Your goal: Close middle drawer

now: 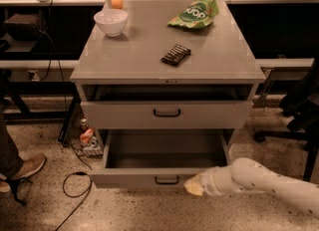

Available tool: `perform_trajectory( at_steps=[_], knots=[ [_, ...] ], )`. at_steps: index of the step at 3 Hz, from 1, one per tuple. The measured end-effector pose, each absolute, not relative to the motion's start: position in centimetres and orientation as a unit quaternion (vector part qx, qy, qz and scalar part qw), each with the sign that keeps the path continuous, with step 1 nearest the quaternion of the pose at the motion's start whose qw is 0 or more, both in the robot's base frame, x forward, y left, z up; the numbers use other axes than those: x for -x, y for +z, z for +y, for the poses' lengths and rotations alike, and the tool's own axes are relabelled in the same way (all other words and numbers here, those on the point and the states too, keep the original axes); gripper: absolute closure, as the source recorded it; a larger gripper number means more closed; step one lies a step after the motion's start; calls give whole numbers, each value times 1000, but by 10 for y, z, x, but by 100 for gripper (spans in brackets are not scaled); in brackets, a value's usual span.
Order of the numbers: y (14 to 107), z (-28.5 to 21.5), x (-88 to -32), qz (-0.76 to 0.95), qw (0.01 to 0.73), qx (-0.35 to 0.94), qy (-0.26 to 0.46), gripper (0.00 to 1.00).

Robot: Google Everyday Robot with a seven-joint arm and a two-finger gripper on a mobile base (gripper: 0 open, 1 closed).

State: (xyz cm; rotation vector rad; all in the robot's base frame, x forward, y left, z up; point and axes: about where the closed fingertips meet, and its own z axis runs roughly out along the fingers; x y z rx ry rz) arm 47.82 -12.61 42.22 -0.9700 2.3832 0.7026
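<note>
The grey cabinet [164,51] has its middle drawer [149,177] pulled out. The deep grey tray inside looks empty. The drawer has a low front with a small black handle [167,180]. My gripper [193,187] is at the right part of that drawer front, just right of the handle and touching or very near it. My white arm [264,180] reaches in from the lower right. The upper drawer [167,114] stands slightly out. The lowest drawer is hidden under the open one.
On the cabinet top are a white bowl [110,22], an orange ball [116,2], a green chip bag [194,13] and a dark bar [176,54]. A person's shoe [22,170] and a cable [75,190] lie on the left floor. A chair base [284,130] stands at right.
</note>
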Motion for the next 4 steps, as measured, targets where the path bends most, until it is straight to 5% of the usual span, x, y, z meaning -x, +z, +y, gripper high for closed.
perform_trajectory(
  at_steps=[4],
  knots=[
    [461, -50, -561, 804, 336, 413, 266, 100]
  ],
)
